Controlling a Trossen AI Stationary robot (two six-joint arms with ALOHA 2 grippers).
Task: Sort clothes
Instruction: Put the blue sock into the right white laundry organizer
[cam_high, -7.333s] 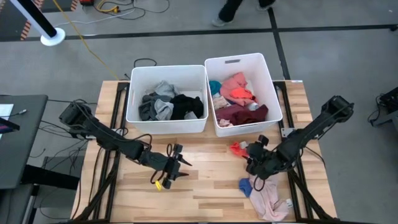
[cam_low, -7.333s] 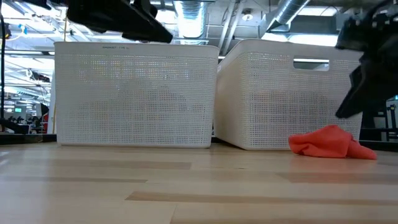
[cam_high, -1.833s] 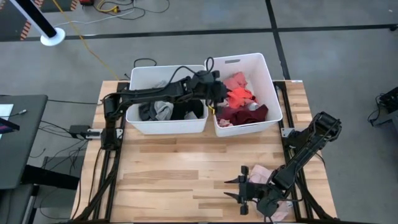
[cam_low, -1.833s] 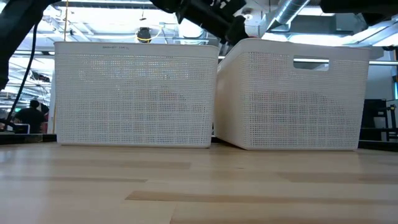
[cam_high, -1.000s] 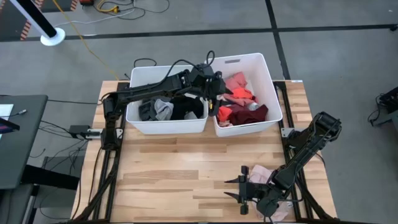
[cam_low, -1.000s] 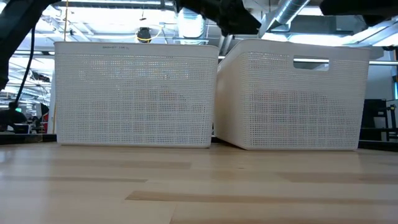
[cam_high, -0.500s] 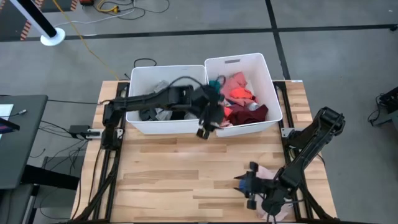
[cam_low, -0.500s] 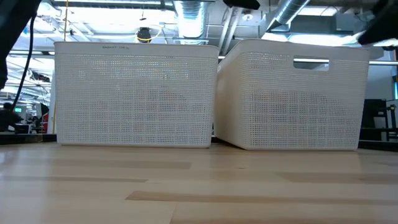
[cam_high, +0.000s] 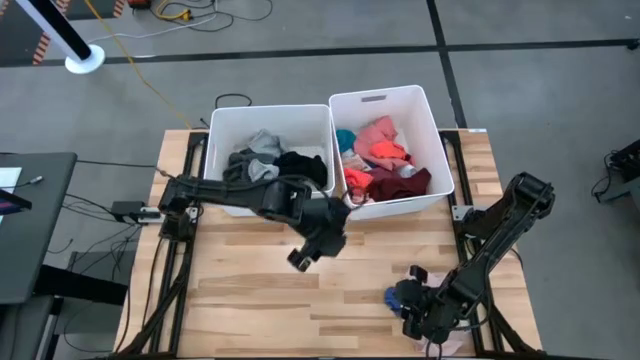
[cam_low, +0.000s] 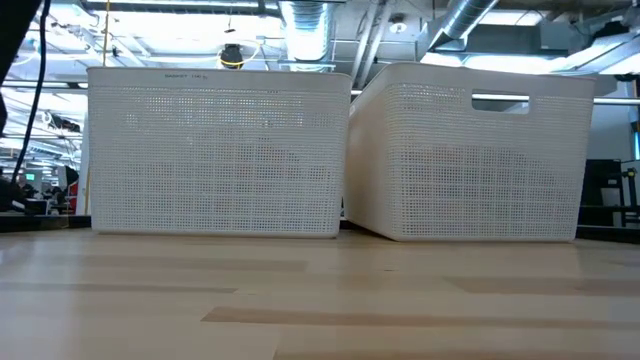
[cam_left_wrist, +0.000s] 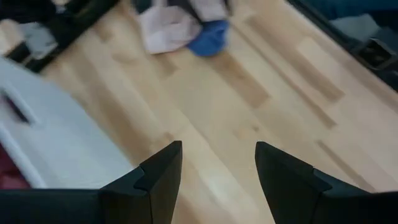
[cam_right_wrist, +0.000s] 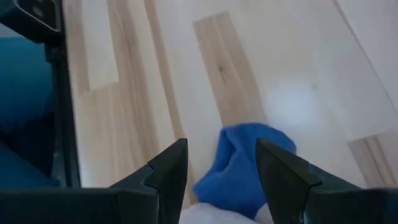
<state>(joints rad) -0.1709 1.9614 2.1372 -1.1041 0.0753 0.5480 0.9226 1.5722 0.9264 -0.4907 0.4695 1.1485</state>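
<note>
From above, the right arm's pincer (cam_high: 412, 300) covers most of the small blue fabric garment (cam_high: 397, 295) at the wooden bench's (cam_high: 240, 290) near right corner; the pale pink garment (cam_left_wrist: 166, 27) beside it is blurred in the left wrist view and cut off by its edge

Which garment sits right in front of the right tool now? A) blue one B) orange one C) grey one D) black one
A: the right wrist view shows the blue garment on the table just ahead of the open right tool, and the high view has it there too.
</note>
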